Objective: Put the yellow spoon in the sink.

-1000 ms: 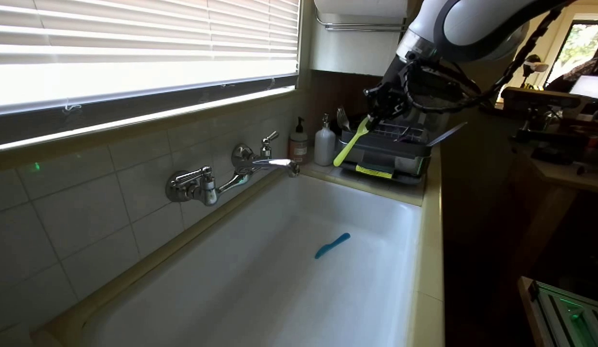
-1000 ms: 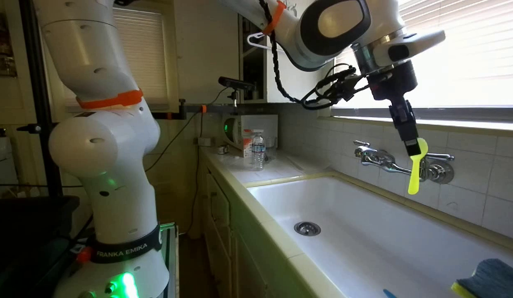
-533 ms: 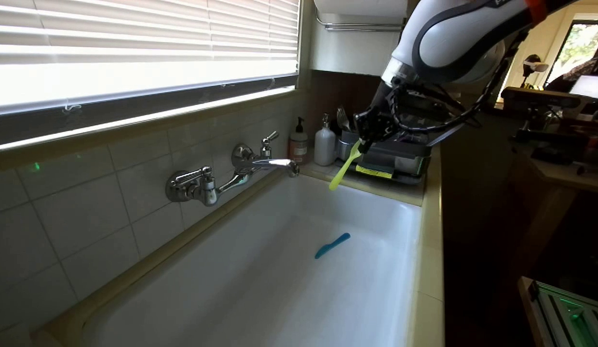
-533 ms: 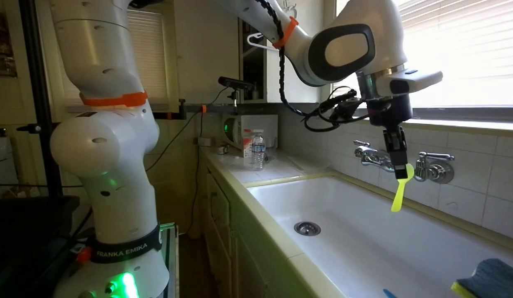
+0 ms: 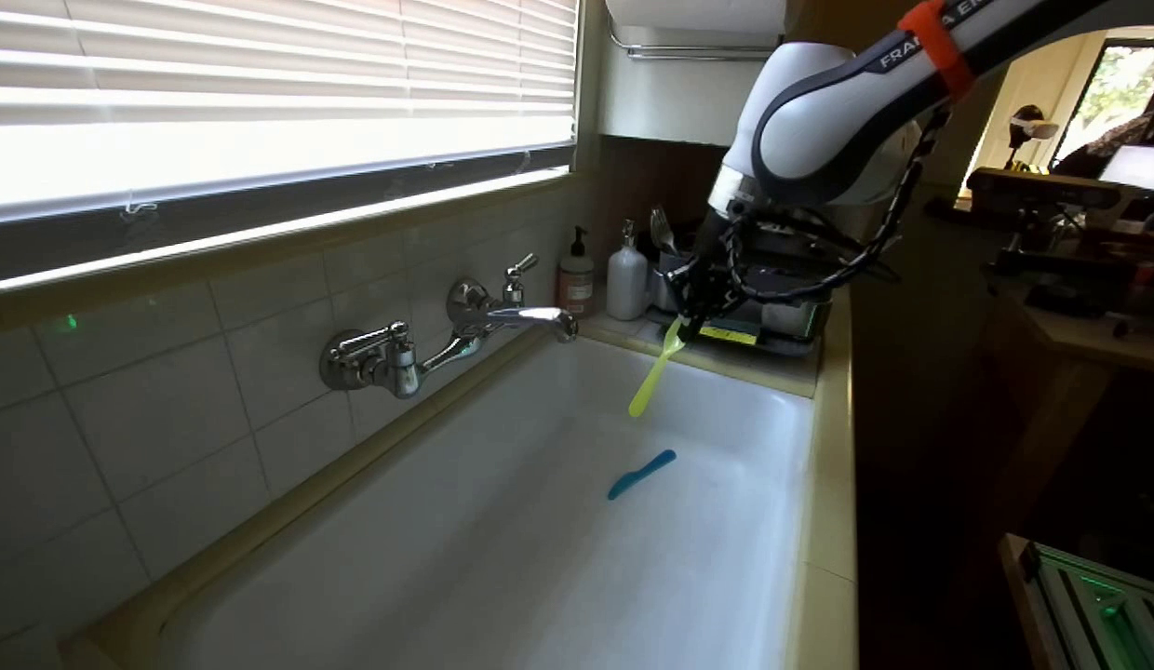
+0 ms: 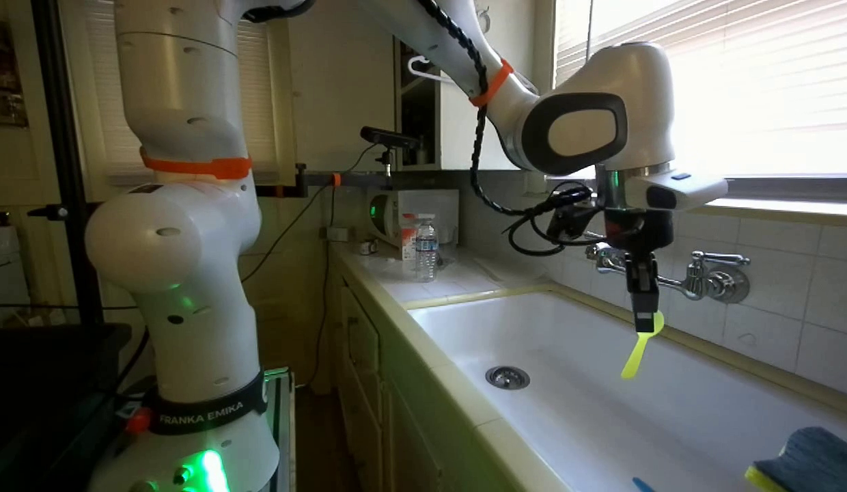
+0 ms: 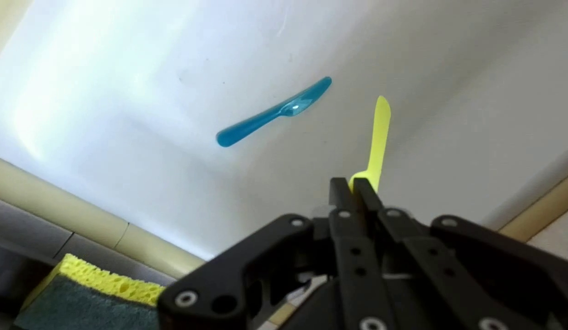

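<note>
The bright yellow-green spoon (image 5: 653,383) hangs tilted from my gripper (image 5: 686,331) over the far end of the white sink (image 5: 503,521). In an exterior view the gripper (image 6: 644,324) points down with the spoon (image 6: 634,359) over the sink (image 6: 580,389). In the wrist view my gripper (image 7: 351,184) is shut on the bowl end of the spoon (image 7: 379,137); its handle sticks out free. The fingers partly hide the bowl. The spoon is apart from the sink floor; its exact height is unclear.
A blue knife (image 7: 275,112) lies on the sink floor near the spoon. The chrome tap (image 5: 530,318) reaches over the rim. Soap bottles (image 5: 626,279), a dark dish rack (image 5: 796,346) and a yellow-grey sponge (image 7: 96,293) stand at the sink's end. A drain (image 6: 507,377) is in the floor.
The arm has moved down, carrying the spoon from higher up, in front of the rack and wall, to lower over the sink. The gripper has stayed shut on it. The knife has not moved.
</note>
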Robot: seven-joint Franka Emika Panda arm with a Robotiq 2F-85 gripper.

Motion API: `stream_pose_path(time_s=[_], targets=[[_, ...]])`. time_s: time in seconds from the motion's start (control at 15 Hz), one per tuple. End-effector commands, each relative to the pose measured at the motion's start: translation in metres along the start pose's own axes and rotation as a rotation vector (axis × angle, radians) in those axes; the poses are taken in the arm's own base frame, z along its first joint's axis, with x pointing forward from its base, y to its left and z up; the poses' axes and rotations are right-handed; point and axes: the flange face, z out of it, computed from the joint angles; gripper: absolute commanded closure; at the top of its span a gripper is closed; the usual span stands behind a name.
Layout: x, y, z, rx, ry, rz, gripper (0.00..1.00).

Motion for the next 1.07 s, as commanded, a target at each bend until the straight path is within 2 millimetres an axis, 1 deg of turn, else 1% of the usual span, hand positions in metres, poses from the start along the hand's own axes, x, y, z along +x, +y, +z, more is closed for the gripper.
stream_pose_path(time_s=[0.0, 0.07, 0.13, 0.2, 0.6, 0.67, 0.73, 1.0], targets=[[0.004, -0.006, 0.026, -0.020, -0.046, -0.016, 0.99], [0.005, -0.009, 0.028, -0.020, -0.046, -0.019, 0.99], [0.001, -0.002, 0.019, -0.020, -0.027, -0.006, 0.99], [0.001, -0.003, 0.023, -0.023, -0.031, -0.008, 0.94], [0.002, -0.003, 0.021, -0.022, -0.027, -0.006, 0.94], [0.002, -0.003, 0.021, -0.022, -0.027, -0.006, 0.99], [0.001, -0.004, 0.027, -0.029, -0.031, -0.009, 0.99], [0.003, -0.009, 0.065, -0.027, -0.070, 0.008, 0.99]])
